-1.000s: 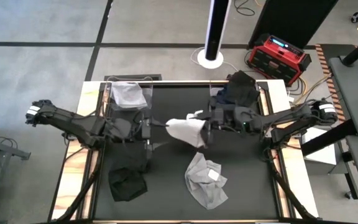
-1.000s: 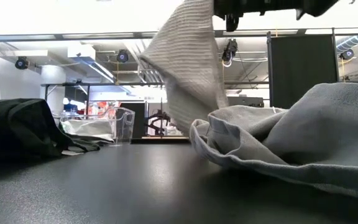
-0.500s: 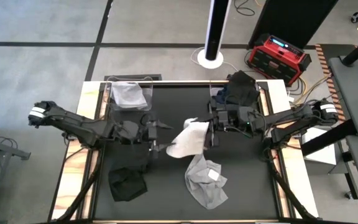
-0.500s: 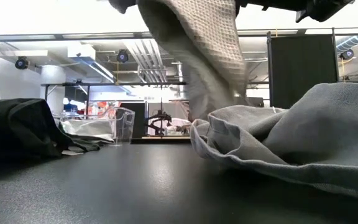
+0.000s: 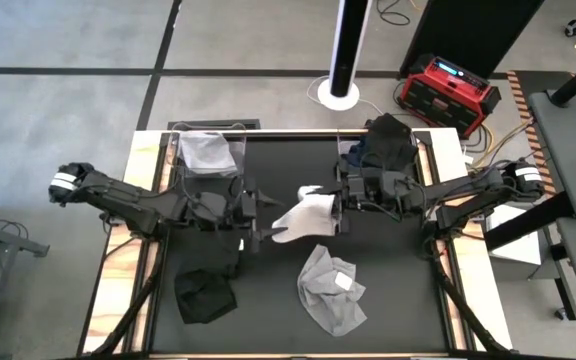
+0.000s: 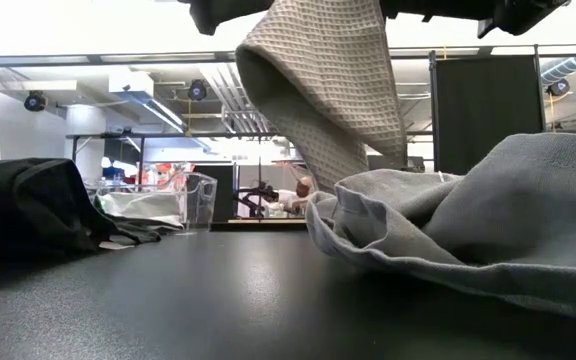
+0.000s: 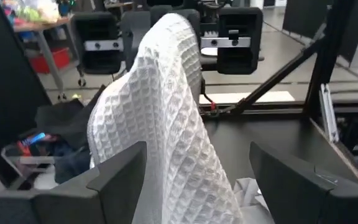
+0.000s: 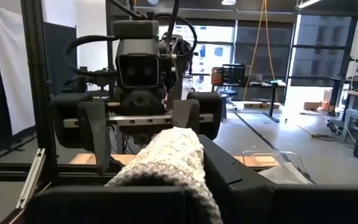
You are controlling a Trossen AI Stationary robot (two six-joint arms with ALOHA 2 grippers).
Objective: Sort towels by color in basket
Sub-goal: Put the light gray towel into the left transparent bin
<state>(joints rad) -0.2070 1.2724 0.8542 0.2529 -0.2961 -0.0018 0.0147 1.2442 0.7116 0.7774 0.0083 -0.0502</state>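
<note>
While the right end effector [image 5: 334,207] pinches the white waffle towel [image 5: 301,217] aloft, left end effector [image 5: 259,222] spread wide around its hanging end.

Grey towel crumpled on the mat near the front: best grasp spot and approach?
Grip the raised fold by the white tag on the grey towel, coming straight down. It lies crumpled in loose ridges on the mat, clear of the white waffle towel.

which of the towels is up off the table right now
The white waffle-weave towel, hanging mid-table between the left gripper and right gripper. The grey towel and black towel lie crumpled.
</note>
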